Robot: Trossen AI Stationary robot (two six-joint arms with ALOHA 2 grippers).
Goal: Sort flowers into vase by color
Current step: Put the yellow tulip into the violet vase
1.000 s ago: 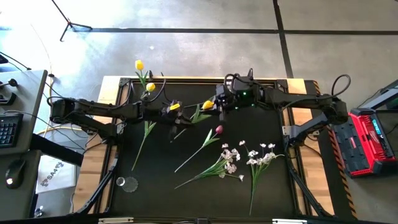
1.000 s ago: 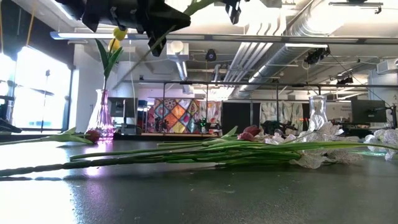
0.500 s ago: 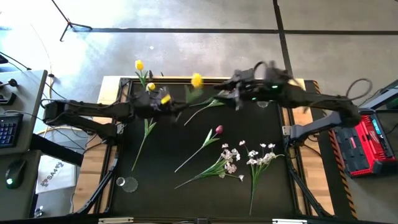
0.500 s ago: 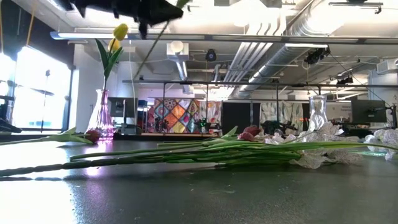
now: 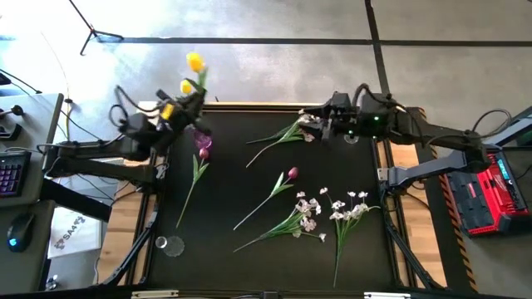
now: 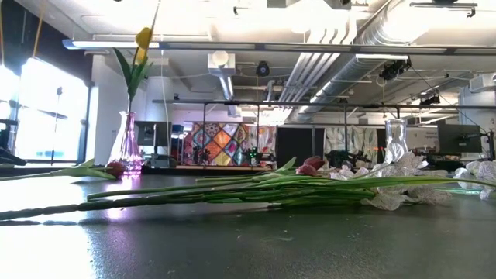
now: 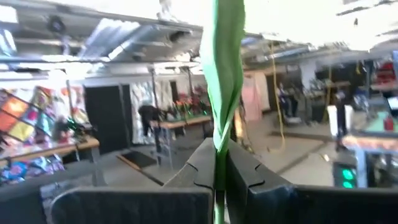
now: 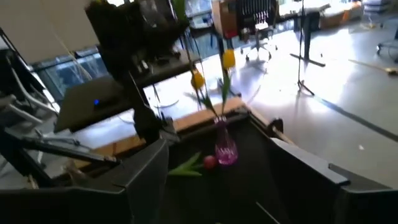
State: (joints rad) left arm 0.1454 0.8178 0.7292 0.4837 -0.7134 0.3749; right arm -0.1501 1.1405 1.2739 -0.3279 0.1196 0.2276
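Observation:
A pink glass vase (image 6: 126, 147) stands at the table's far left with yellow tulips (image 6: 143, 37) in it. Above it, my left gripper (image 5: 189, 105) is shut on another yellow tulip (image 5: 194, 61), which stands upright with its head over the gripper. My right gripper (image 5: 312, 126) hovers open near the far edge, nothing between its fingers (image 8: 149, 180). A leafy green-stemmed flower (image 5: 278, 138) lies on the table by that gripper. A magenta tulip (image 5: 202, 149) lies near the vase. My left gripper pinches the yellow tulip's green stem and leaf (image 7: 219, 163) between its two fingers. The fingers are level, come from the table's left and lie across the stem. The tulip is upright and lifted clear of the table, and its thin lower stem (image 6: 156, 14) hangs over the vase's tulips.
A dark red tulip (image 5: 292, 174) and two sprays of small white blossoms (image 5: 307, 209) (image 5: 353, 208) lie mid-table toward the right. A clear vase (image 6: 395, 139) stands at the far right, and a small clear glass (image 5: 170, 245) stands near the front left corner.
My left gripper has carried the yellow tulip from the table's middle toward the far left corner and up, out of the low view. The tulip has swung from slanting to upright over the vase. My right gripper has parted from the tulip and drawn back toward the right edge.

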